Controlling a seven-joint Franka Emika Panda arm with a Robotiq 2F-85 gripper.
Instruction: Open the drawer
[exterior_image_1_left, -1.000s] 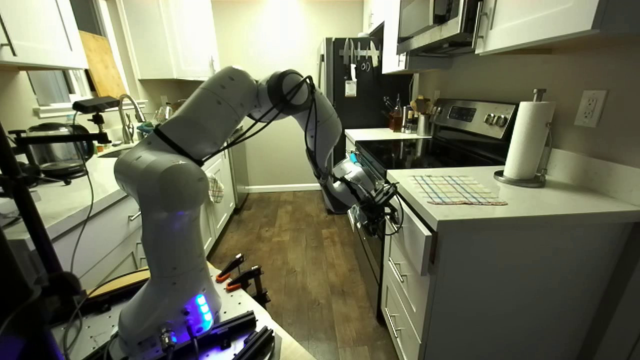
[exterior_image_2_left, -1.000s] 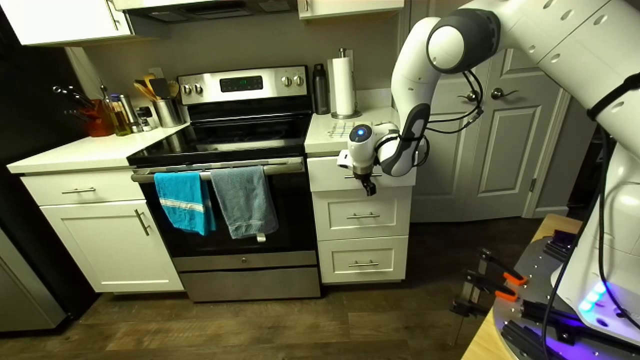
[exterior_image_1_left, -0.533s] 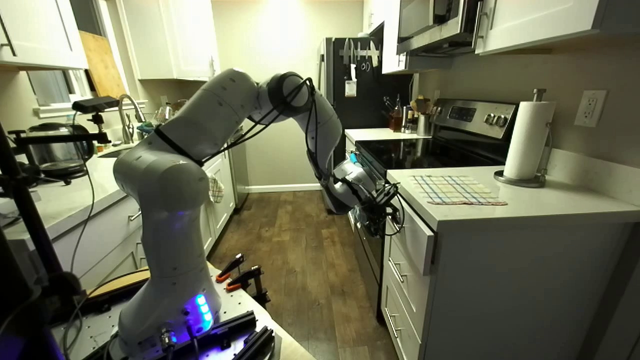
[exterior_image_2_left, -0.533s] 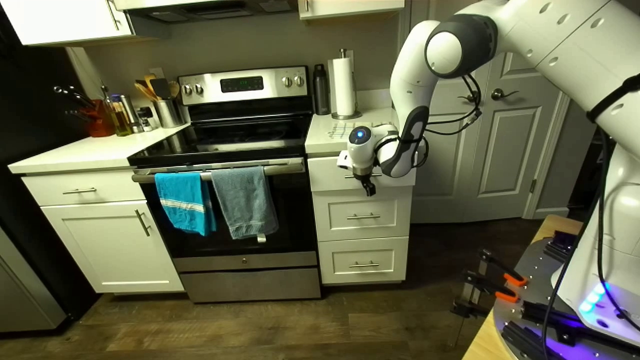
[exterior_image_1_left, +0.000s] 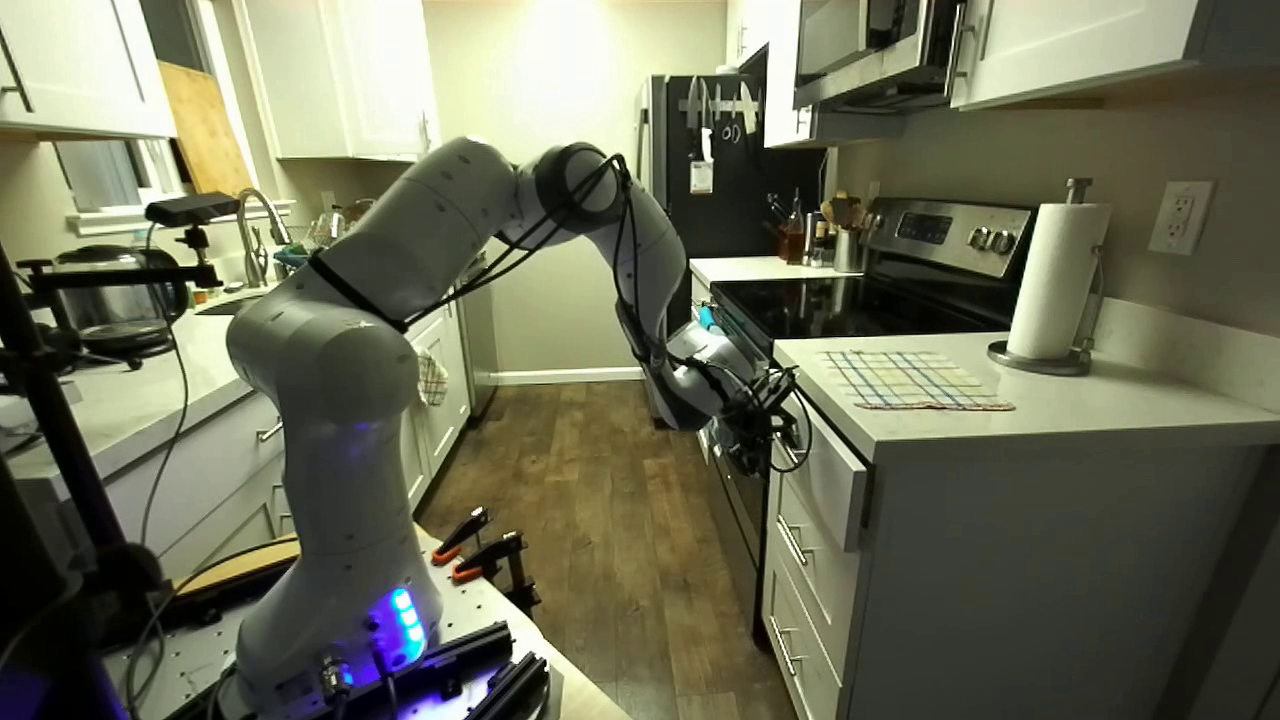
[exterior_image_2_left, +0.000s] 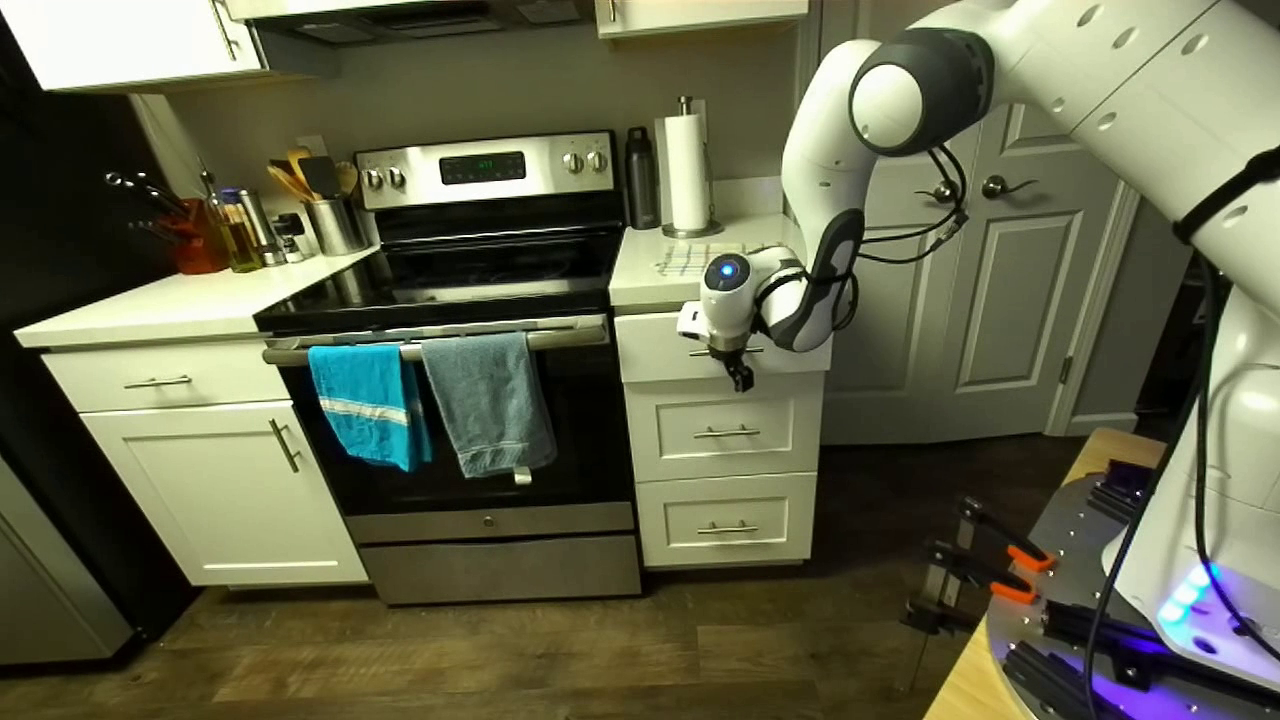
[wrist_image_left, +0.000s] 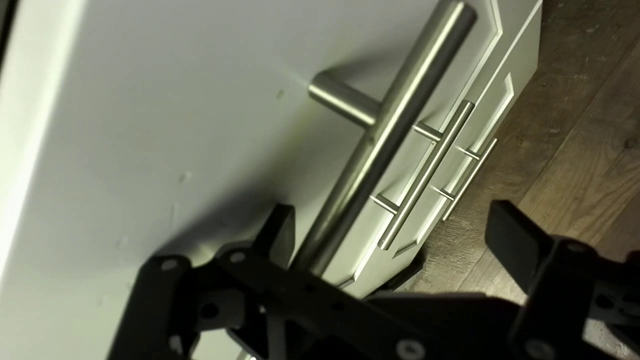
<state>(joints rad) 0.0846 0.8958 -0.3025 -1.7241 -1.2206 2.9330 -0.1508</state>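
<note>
The drawer is the top one, with a flat white front (wrist_image_left: 165, 115) and a slim metal bar handle (wrist_image_left: 400, 105). In both exterior views its front (exterior_image_1_left: 832, 475) (exterior_image_2_left: 648, 350) stands slightly out from the cabinet, with a narrow dark gap behind it. The drawer's inside is hidden. My gripper (wrist_image_left: 397, 235) is open at the handle; it shows small and dark in both exterior views (exterior_image_1_left: 760, 425) (exterior_image_2_left: 740, 375). In the wrist view one finger lies between handle and drawer front, close to the bar. The other finger is well away on the outer side. Contact cannot be told.
Two more white drawers (exterior_image_2_left: 728, 455) (exterior_image_2_left: 728, 545) with bar handles lie below. A countertop (exterior_image_1_left: 1100, 400) with a checked cloth (exterior_image_1_left: 915, 380) and paper towel roll (exterior_image_1_left: 1058, 285) is above. The stove (exterior_image_2_left: 480, 400) with a blue towel (exterior_image_2_left: 370, 405) and a grey towel (exterior_image_2_left: 490, 405) stands alongside.
The gap behind the drawer front looks about the same as one second ago. My gripper and wrist have shifted only slightly, and the gripper stays at the handle.
</note>
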